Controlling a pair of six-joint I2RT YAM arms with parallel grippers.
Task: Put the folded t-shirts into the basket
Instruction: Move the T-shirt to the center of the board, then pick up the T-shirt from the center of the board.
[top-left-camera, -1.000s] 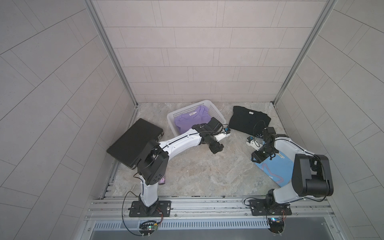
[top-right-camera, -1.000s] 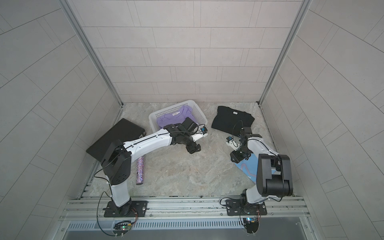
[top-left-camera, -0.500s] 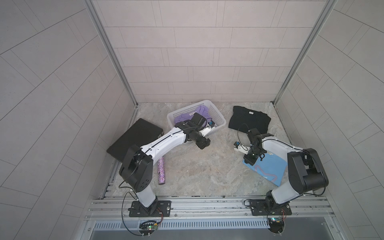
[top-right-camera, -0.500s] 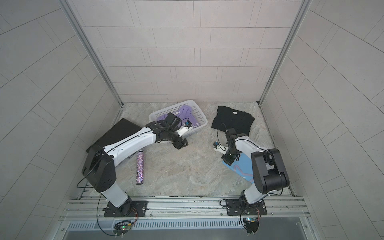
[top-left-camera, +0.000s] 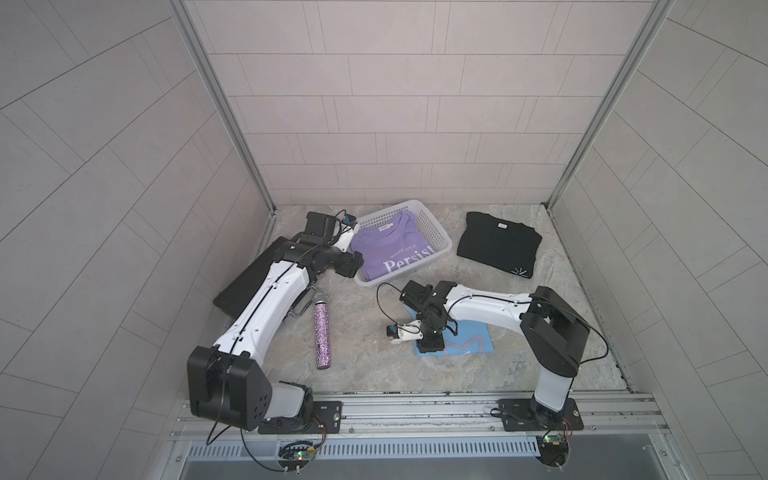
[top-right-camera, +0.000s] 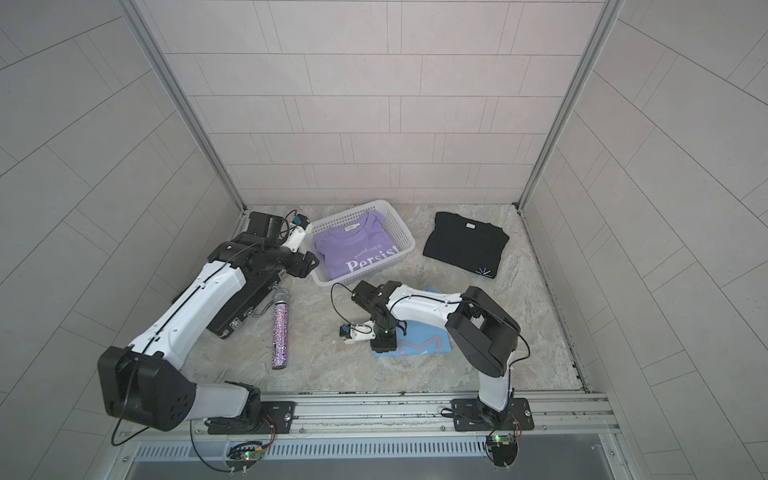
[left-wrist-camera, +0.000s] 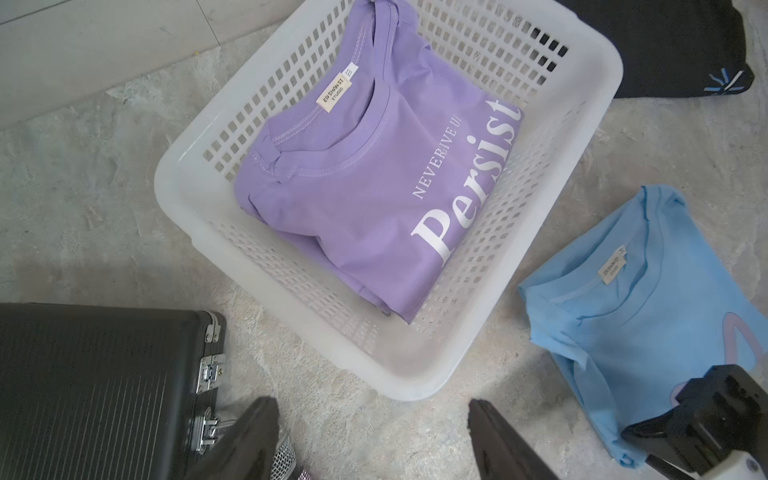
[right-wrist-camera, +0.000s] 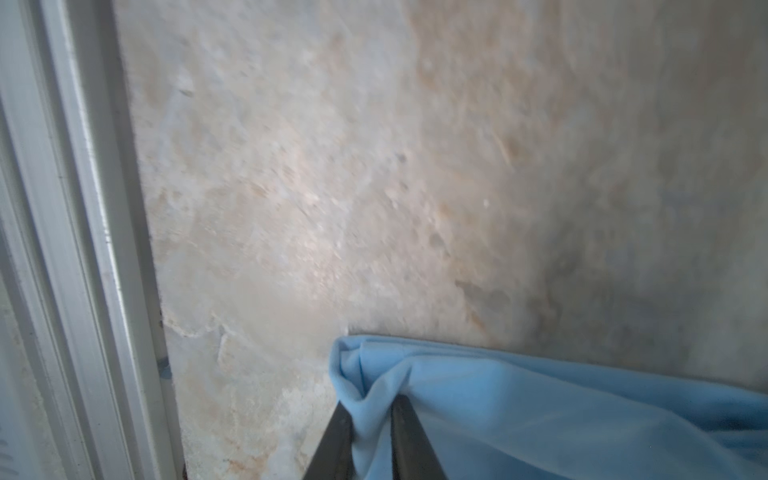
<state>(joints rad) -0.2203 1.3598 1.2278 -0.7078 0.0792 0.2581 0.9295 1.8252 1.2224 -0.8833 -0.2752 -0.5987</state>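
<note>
The white basket (top-left-camera: 441, 244) (top-right-camera: 409, 248) (left-wrist-camera: 178, 199) stands at the back of the floor with the lilac "Persist" t-shirt (top-left-camera: 388, 251) (top-right-camera: 355, 251) (left-wrist-camera: 353, 199) lying folded inside. A black folded t-shirt (top-left-camera: 498, 245) (top-right-camera: 465, 245) (left-wrist-camera: 665, 41) lies to its right. The light blue t-shirt (top-left-camera: 473, 344) (top-right-camera: 430, 345) (left-wrist-camera: 648, 316) (right-wrist-camera: 540, 407) lies in front. My right gripper (top-left-camera: 430, 345) (top-right-camera: 384, 343) (right-wrist-camera: 368, 405) is shut on a bunched corner of it. My left gripper (top-left-camera: 351, 268) (top-right-camera: 305, 266) (left-wrist-camera: 374, 405) stands open and empty beside the basket's left front corner.
A flat black hard case (top-left-camera: 249, 278) (top-right-camera: 249, 299) (left-wrist-camera: 95, 382) lies at the left under my left arm. A glittery microphone (top-left-camera: 322, 336) (top-right-camera: 280, 332) lies in front of it. A metal rail (top-left-camera: 415, 411) (right-wrist-camera: 83, 249) runs along the floor's front edge.
My left gripper has drawn back leftward from in front of the basket. My right gripper has moved left and forward, closed on the light blue t-shirt's corner, and the shirt has shifted left with it.
</note>
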